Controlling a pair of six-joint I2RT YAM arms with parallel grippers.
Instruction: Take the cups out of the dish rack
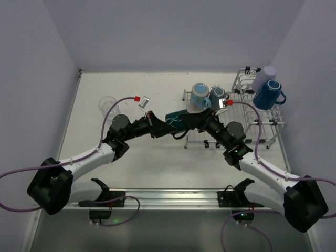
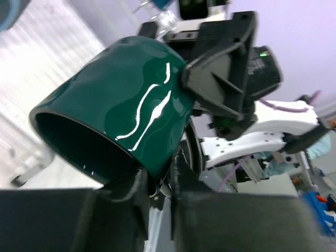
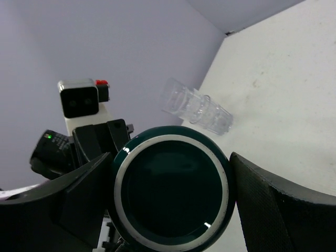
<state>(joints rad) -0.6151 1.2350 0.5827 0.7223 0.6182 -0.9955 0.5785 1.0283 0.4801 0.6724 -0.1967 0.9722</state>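
Note:
A dark teal mug [image 1: 177,119] hangs on its side in mid-air between both arms, left of the dish rack [image 1: 247,80]. My left gripper [image 1: 164,122] is shut on the lower rim by the handle; in the left wrist view its fingers pinch the mug [image 2: 121,100] at the gripper [image 2: 160,184]. My right gripper [image 1: 198,119] is shut on the base end; the mug's foot ring [image 3: 170,157] fills the space in the gripper [image 3: 172,197]. On the rack stand a light blue mug [image 1: 199,96], another dark mug [image 1: 218,94], a lavender tumbler [image 1: 264,77] and a dark blue mug [image 1: 269,94].
A clear ribbed glass [image 1: 107,105] stands on the white table at the left, also the glass [image 3: 197,107] in the right wrist view. Lilac walls close in the back and both sides. Purple cables loop off both arms.

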